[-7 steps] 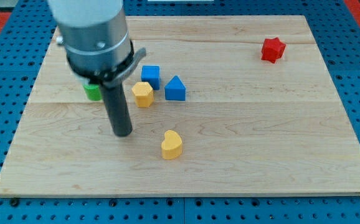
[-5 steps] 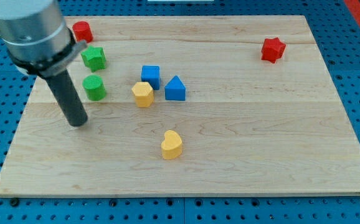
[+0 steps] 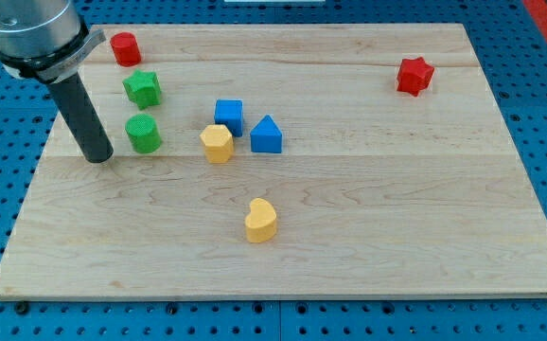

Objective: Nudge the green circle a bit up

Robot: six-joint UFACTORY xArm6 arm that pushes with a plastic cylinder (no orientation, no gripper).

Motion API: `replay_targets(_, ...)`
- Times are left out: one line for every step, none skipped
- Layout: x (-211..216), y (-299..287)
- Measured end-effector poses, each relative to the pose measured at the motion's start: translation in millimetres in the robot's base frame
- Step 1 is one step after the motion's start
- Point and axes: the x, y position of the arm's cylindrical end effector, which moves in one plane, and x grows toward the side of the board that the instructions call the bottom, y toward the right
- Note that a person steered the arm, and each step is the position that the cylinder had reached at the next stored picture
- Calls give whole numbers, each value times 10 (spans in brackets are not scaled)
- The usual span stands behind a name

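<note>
My tip (image 3: pixel 97 157) rests on the counter (image 3: pixel 368 237) near the view's left edge, just left of and slightly below the green circle (image 3: pixel 143 133), seemingly not touching it. There is no pincer on this arm, only the rod, holding nothing. A green star (image 3: pixel 142 88) sits above the circle, a red cylinder (image 3: pixel 124 47) higher still. Toward the centre cluster a blue cube (image 3: pixel 228 116), a blue triangle (image 3: pixel 266 134) and a yellow hexagon (image 3: pixel 217 143).
</note>
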Motion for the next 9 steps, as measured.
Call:
replay_targets(5, 3)
replay_targets(5, 13)
replay_targets(5, 126)
replay_targets(15, 139)
replay_targets(34, 255)
replay_targets(34, 380)
replay_targets(34, 520)
replay_targets(87, 531)
replay_targets(-17, 324)
